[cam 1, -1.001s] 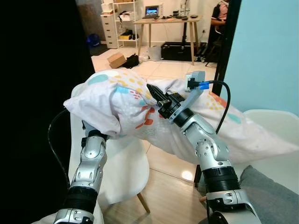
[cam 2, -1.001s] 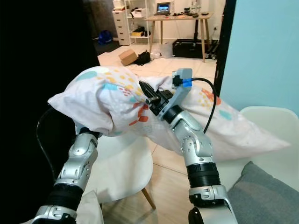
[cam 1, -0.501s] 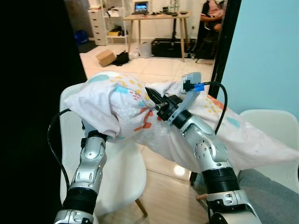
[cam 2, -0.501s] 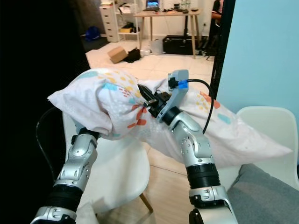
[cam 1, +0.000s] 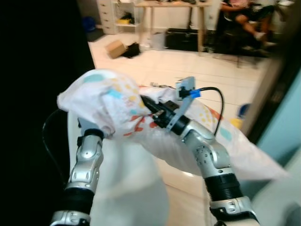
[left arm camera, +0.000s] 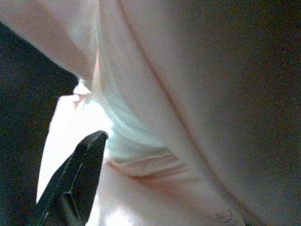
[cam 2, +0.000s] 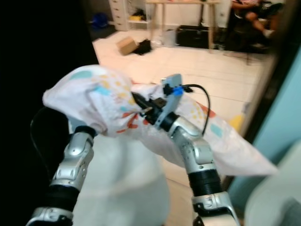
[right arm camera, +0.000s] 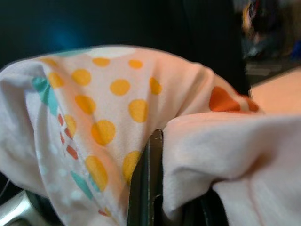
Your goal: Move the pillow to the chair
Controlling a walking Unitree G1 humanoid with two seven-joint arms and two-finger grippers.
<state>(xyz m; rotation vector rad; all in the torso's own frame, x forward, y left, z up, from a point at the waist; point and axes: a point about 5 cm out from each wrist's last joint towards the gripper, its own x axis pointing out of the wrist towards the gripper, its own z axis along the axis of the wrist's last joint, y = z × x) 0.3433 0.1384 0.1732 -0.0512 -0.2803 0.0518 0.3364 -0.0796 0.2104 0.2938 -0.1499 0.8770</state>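
A white pillow (cam 1: 113, 101) with coloured dots and patches is held up in front of me, its long end drooping down to the right. My right gripper (cam 1: 149, 107) is shut on a fold of its cloth near the middle; in the right wrist view the black fingers (right arm camera: 146, 183) pinch the dotted fabric (right arm camera: 94, 113). The left gripper is buried under the pillow's left end, above the left forearm (cam 1: 88, 160); its wrist view holds pale cloth (left arm camera: 188, 94) close up. A white chair (cam 1: 127, 188) stands right below the pillow, blurred.
A dark panel (cam 1: 37, 70) stands along the left. A second white chair (cam 2: 277, 193) is at the lower right beside a teal wall (cam 1: 287, 132) and a dark door frame (cam 1: 268, 80). Beyond on the tiled floor: a cardboard box (cam 1: 115, 47), a wooden desk (cam 1: 174, 4), a seated person (cam 1: 244, 14).
The whole picture has shifted and blurred, so the camera has moved. Both arms hold the pillow as before, over the white chair.
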